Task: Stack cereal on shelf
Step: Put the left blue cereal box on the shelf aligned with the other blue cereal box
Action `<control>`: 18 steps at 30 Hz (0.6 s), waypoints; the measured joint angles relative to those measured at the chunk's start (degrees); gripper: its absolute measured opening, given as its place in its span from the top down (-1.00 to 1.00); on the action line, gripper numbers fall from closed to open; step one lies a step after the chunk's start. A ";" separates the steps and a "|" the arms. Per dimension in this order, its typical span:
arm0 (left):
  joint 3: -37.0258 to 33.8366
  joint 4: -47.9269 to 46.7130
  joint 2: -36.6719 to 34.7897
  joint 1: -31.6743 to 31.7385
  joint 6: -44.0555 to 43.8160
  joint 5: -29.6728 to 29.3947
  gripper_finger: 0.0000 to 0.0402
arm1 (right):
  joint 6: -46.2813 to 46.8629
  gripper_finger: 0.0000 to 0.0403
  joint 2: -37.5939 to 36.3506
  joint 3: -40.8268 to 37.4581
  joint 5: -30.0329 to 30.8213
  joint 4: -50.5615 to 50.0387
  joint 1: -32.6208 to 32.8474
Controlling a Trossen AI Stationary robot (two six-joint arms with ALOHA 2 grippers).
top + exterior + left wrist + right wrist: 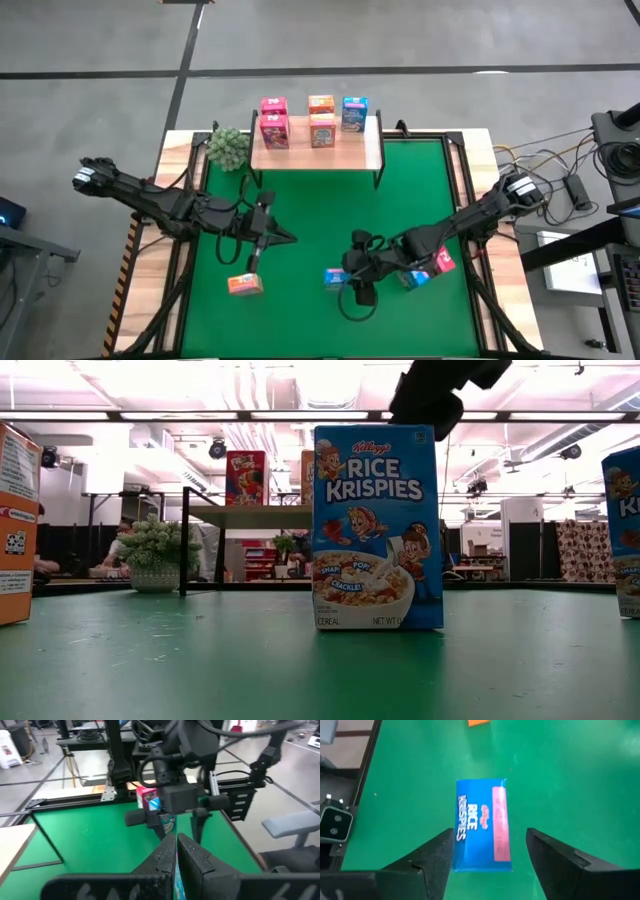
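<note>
Two arms over the green mat [300, 215], five boxes on the shelf [372, 150].
Right gripper [352, 278], fingers spread wide, hangs directly above an upright blue box [482, 825] near the front edge without touching it. Left gripper [272, 235], fingers pressed together and empty, waits left of centre behind an orange box [244, 285]. Two more boxes sit under the right arm.

Both arms are dark, nearly black, built of slim jointed segments with black cables looping loosely alongside them. The left arm [150, 200] ends at its outer base in a pale grey-white block, as does the right arm [470, 220]. The right gripper [490, 851] has two broad, matte black wedge-shaped fingers [432, 857]. The left gripper [177, 854] shows ribbed black fingers.
</note>
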 joint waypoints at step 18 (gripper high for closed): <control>0.00 -0.12 0.00 0.04 -0.29 -1.10 1.00 | 2.67 -0.21 0.15 -0.46 -1.46 0.24 0.10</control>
